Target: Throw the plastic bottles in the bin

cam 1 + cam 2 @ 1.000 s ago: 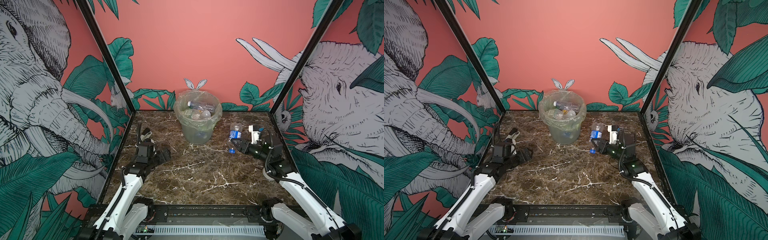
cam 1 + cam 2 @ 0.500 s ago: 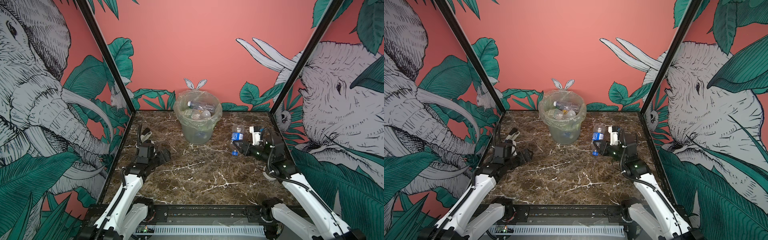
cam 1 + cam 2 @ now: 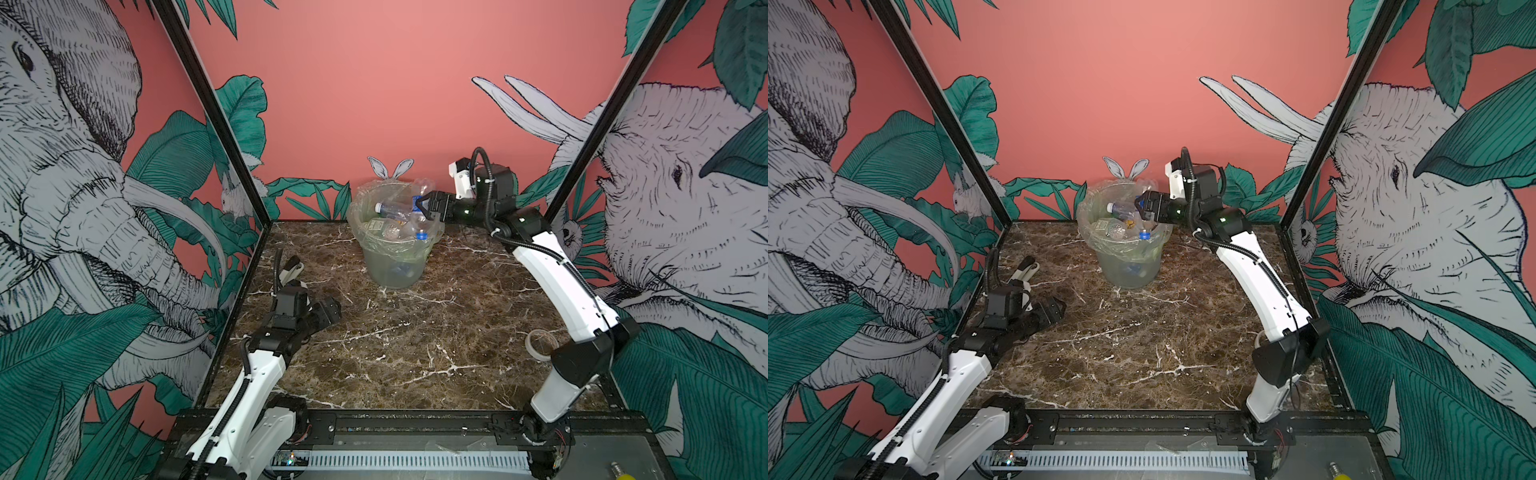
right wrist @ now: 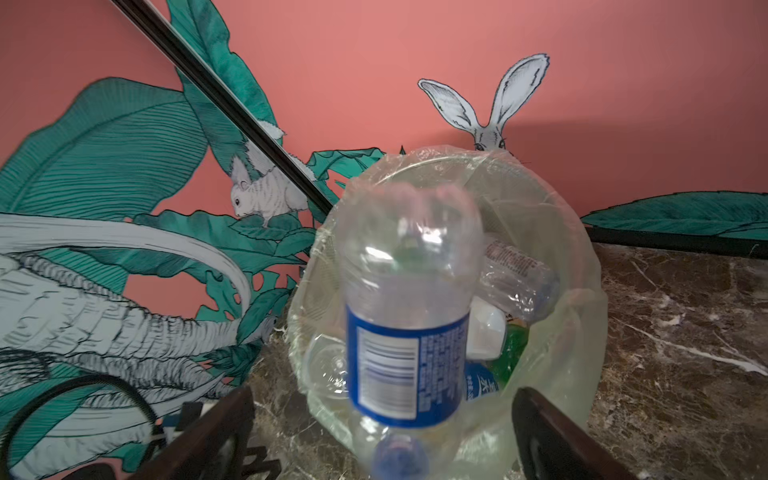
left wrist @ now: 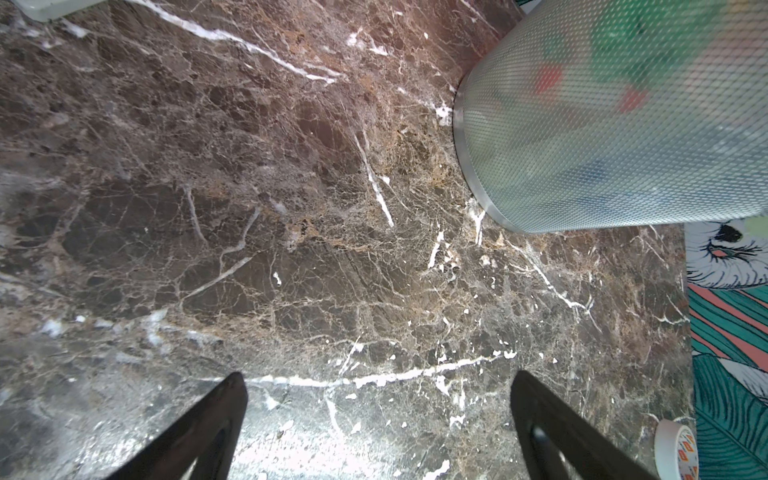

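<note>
The bin (image 3: 394,270) stands at the back middle, grey-green and lined with a clear bag, with several plastic bottles (image 3: 390,208) piled inside. My right gripper (image 3: 422,206) hangs over its right rim, open. In the right wrist view a clear bottle (image 4: 405,365) with a blue label and blue cap is blurred between the wide jaws of that gripper (image 4: 382,391), cap down, touching neither finger, above the bin's mouth (image 4: 552,332). My left gripper (image 3: 330,309) lies low at the left, open and empty (image 5: 378,378). Both top views show the bin (image 3: 1130,270) and the right gripper (image 3: 1139,208).
A roll of tape (image 3: 540,345) lies by the right arm's elbow and also shows in the left wrist view as a tape roll (image 5: 675,449). The bin's wall (image 5: 623,145) stands ahead of the left gripper. Patterned walls enclose the brown marble tabletop (image 3: 415,332).
The right arm rose from the table right of the bin and carried the blue-labelled bottle to the bin's rim. Its jaws went from shut on the bottle to open. The left arm stayed still.
</note>
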Controlling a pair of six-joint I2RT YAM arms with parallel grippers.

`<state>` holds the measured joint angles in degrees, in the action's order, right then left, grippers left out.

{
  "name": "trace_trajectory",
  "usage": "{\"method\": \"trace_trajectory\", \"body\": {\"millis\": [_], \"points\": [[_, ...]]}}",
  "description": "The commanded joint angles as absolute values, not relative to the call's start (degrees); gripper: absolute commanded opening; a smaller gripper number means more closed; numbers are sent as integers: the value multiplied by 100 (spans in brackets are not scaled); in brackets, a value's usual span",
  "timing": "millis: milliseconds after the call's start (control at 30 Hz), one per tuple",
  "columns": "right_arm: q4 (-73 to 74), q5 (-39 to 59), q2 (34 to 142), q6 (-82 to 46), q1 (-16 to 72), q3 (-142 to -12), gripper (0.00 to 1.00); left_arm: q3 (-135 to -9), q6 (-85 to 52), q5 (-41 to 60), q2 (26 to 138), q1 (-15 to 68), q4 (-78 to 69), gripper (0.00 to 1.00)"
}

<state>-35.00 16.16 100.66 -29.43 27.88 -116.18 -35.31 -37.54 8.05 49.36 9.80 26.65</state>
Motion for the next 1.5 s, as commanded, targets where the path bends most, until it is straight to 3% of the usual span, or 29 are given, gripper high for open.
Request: {"method": "trace_trajectory", "body": {"millis": [0,600,967,1467], "points": [[-4119,1226,9792,-2815,2841,-11827,99,-3627,-3768,755,4823,947,2683,99],[-3114,812,7403,-2831,2527,-8717,99,-3935,-3459,374,4816,949,2942,99],[-1955,-104,6054,-2250,1911,-6073,99,-4568,-2433,-865,4992,949,3603,99],[-1489,-1483,5243,-1492,1467,-4346,100,-4111,-1600,-2079,4992,949,2307,100]]}}
